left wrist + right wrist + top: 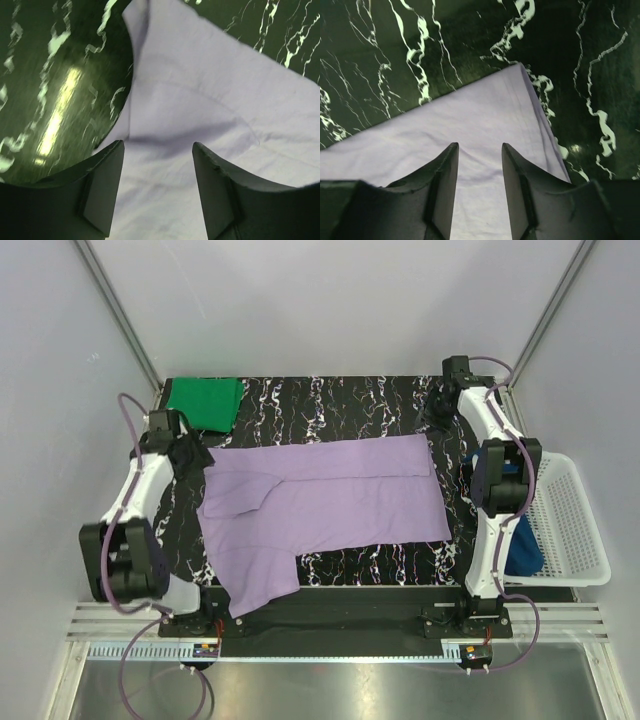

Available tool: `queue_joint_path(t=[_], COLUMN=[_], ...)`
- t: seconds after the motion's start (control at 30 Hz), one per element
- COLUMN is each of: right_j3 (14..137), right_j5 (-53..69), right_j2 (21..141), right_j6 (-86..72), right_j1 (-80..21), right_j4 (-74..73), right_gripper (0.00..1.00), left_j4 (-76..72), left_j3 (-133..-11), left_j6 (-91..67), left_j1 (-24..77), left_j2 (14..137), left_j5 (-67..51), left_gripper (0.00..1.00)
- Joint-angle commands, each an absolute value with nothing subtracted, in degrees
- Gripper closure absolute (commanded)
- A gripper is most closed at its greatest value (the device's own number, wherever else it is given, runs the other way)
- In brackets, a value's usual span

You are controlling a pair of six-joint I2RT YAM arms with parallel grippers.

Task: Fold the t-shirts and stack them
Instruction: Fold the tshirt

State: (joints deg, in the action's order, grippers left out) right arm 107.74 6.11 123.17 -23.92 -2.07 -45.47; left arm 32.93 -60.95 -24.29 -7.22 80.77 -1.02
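A lavender t-shirt (330, 500) lies spread across the black marble table (340, 400), its far long edge folded over and one sleeve hanging toward the near edge. A bright green t-shirt (205, 402) sits folded at the far left corner. Part of a dark blue t-shirt (525, 550) shows in the basket, behind the right arm. My left gripper (190, 455) (157, 145) is open well above the lavender cloth (200, 100) at its left end. My right gripper (438, 420) (479, 146) is open over the shirt's far right corner (470, 115). Nothing is between either pair of fingers.
A white mesh basket (575, 530) stands off the table's right side. Grey walls and slanted metal frame posts (120, 310) close in the back. A metal rail (340, 625) runs along the near edge by the arm bases.
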Motion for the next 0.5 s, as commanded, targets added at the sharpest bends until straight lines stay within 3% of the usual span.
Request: queue_joint_path(t=[0.0, 0.1, 0.37, 0.47], right_j3=[111.96, 116.52, 117.25, 116.19], right_j5=[7.56, 4.66, 0.88, 1.23], right_j2=[127.07, 129.98, 131.31, 131.57], right_j6=[-27.77, -26.99, -22.68, -22.06], right_j1=[-1.76, -1.58, -0.97, -0.35], right_j4=[-42.89, -47.53, -49.40, -48.78], right_gripper=[0.54, 0.57, 0.51, 0.50], left_j4=[27.07, 30.58, 37.34, 37.53], left_j3=[-66.86, -71.53, -76.20, -76.81], left_j6=[-21.44, -23.37, -28.74, -29.18], left_j1=[-7.56, -7.56, -8.61, -10.27], left_j2=[87.42, 92.62, 98.52, 100.62], left_j5=[-3.96, -4.30, -3.87, -5.71], left_gripper=[0.43, 0.50, 0.52, 0.61])
